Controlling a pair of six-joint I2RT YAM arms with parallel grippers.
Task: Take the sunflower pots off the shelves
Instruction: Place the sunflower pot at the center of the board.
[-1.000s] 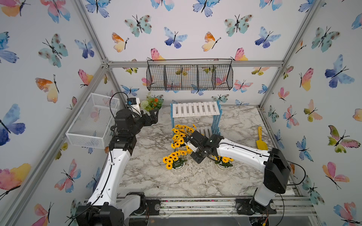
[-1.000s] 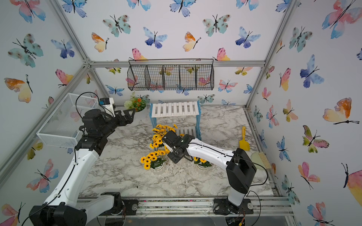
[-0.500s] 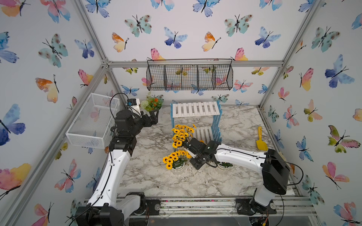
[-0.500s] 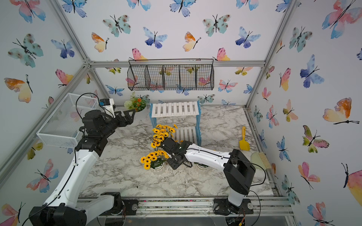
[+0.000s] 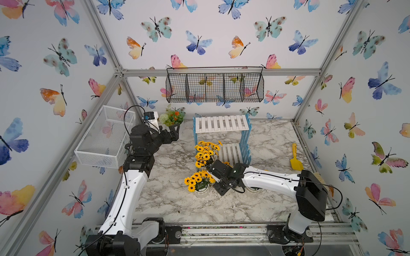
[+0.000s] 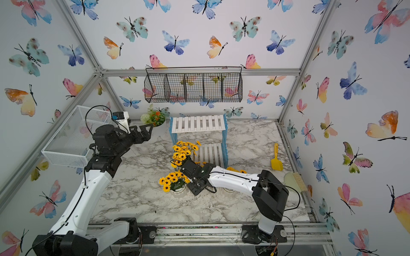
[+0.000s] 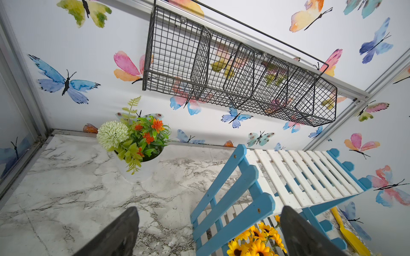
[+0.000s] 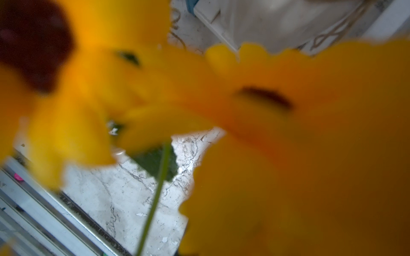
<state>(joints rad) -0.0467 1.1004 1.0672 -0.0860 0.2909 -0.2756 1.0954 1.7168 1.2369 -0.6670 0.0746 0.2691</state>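
The shelves (image 5: 222,124) stand at the back, top board bare. One sunflower pot (image 5: 205,151) sits at the lower board's left end, also in the left wrist view (image 7: 255,246). Another sunflower pot (image 5: 197,181) stands on the table in front. A third pot (image 5: 253,189) is mostly hidden under my right forearm, with some petals showing (image 6: 236,170). My right gripper (image 5: 220,191) is shut low beside the front pot. Blurred yellow petals (image 8: 288,133) fill the right wrist view and hide its fingers. My left gripper (image 5: 175,129) hangs open at the back left, holding nothing (image 7: 209,212).
A black wire basket (image 5: 215,87) hangs on the back wall and a white mesh basket (image 5: 104,137) on the left wall. A mixed-flower pot (image 5: 172,117) stands just behind my left gripper. A yellow scoop (image 5: 296,159) and a brush (image 6: 296,181) lie at the right.
My right arm has swung left and lower, so its forearm now covers the pot that stood beside it. The left arm has not moved.
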